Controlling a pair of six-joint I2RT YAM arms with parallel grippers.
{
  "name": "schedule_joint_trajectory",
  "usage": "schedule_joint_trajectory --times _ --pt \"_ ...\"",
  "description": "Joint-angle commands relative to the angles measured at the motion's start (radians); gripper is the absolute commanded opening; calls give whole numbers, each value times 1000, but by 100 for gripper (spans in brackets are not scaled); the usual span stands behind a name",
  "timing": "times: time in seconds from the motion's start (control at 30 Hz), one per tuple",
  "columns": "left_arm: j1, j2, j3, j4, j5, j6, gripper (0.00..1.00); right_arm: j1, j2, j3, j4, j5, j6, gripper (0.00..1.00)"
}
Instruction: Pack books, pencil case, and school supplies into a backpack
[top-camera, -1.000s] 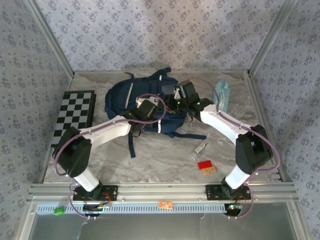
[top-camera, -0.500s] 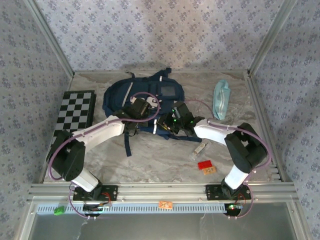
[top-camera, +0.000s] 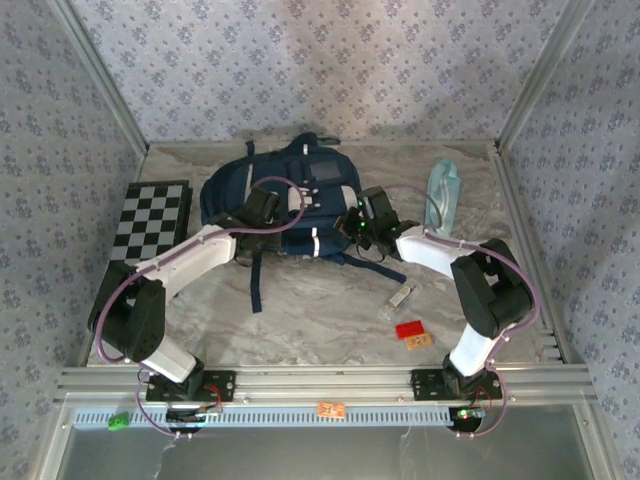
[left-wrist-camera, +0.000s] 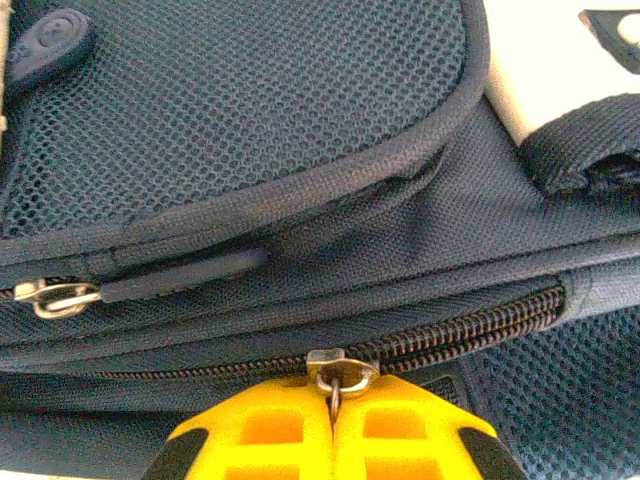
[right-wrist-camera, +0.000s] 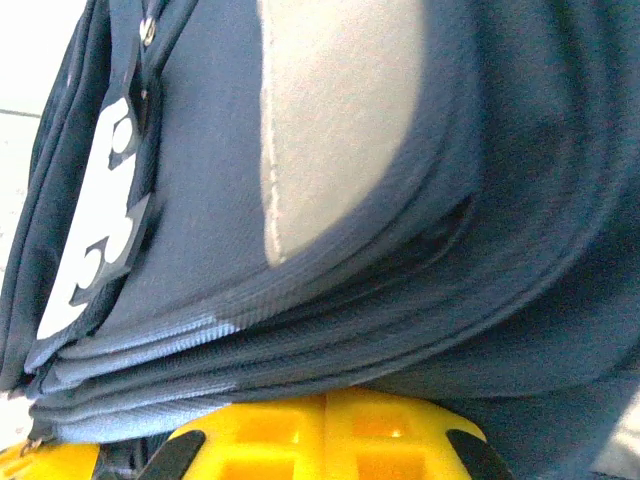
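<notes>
Backpack (top-camera: 310, 215) sat back-middle on the table (top-camera: 320, 320), with the pencil case (top-camera: 443, 195) lying apart on its right. Left gripper (left-wrist-camera: 335, 405) was clamped on a zipper pull (left-wrist-camera: 341, 368). Right gripper (right-wrist-camera: 325, 420) was pressed against the fabric, grip impossible to tell. The tiny school supplies (top-camera: 400, 297) lay nearer the front.

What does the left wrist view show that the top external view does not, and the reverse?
Left wrist: the left gripper shut on a metal zipper pull, zipper teeth running right of it. Top external: the pencil case, the checkered board and a small clear item on the table. Both: the navy backpack.
</notes>
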Motion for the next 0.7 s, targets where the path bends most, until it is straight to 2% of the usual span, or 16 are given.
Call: schedule_joint_trajectory --times 0.0,0.07,0.17,0.33,0.43,0.6,0.67 --pt "6 -7 5 -41 79 11 0 -64 42 54 -32 79 -48 0" --pt "-17 -5 -1 -13 125 -3 0 -85 70 91 -45 59 -66 0" --pt "-72 26 35 -23 123 -58 0 -118 121 162 -67 25 -112 0" --pt "-190 107 112 -25 100 -230 0 -168 158 281 -143 -22 -167 2" --pt "-205 122 126 -28 62 -251 0 -147 109 263 -191 -87 -136 19" --pt "-201 91 109 -12 53 -219 0 -73 -40 47 -73 -107 17 37" --pt "-199 76 100 -1 59 -216 0 -31 -57 10 -34 -109 78 43"
